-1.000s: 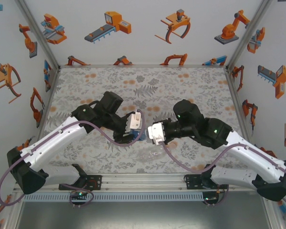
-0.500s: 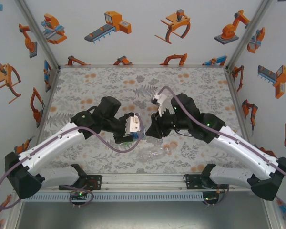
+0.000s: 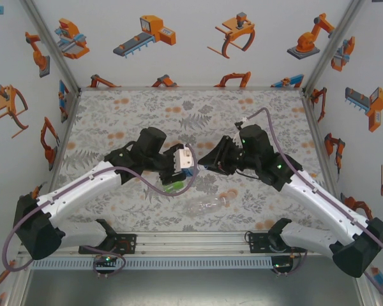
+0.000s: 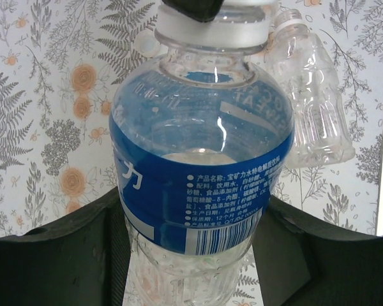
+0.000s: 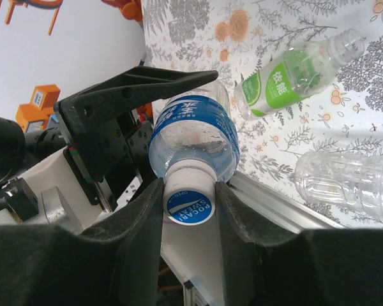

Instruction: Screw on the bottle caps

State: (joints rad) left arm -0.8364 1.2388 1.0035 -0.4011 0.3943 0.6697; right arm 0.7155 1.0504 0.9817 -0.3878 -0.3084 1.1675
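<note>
My left gripper (image 3: 186,162) is shut on the blue-labelled bottle (image 4: 201,172), its black fingers (image 4: 64,255) pressing the lower body from both sides. The bottle is held off the mat with its neck towards the right arm. A white bottle cap (image 5: 188,199) with a blue printed top sits on that neck. My right gripper (image 5: 189,205) is shut on the cap, one finger on each side; it meets the left gripper (image 3: 202,164) mid-table. The green-tinted bottle (image 5: 293,76) and the longer colourless bottle (image 5: 351,185) lie uncapped on the floral mat (image 3: 255,115).
The green-tinted bottle (image 3: 172,187) lies just below the left gripper, and the colourless bottle (image 3: 212,205) lies near the front edge. A metal rail (image 3: 191,245) runs along the table's near side. Printed walls close in the back and both sides.
The right wrist has turned about its axis while staying at the bottle's neck, its cable swinging over the top. The left gripper with the bottle has shifted slightly away from the front edge.
</note>
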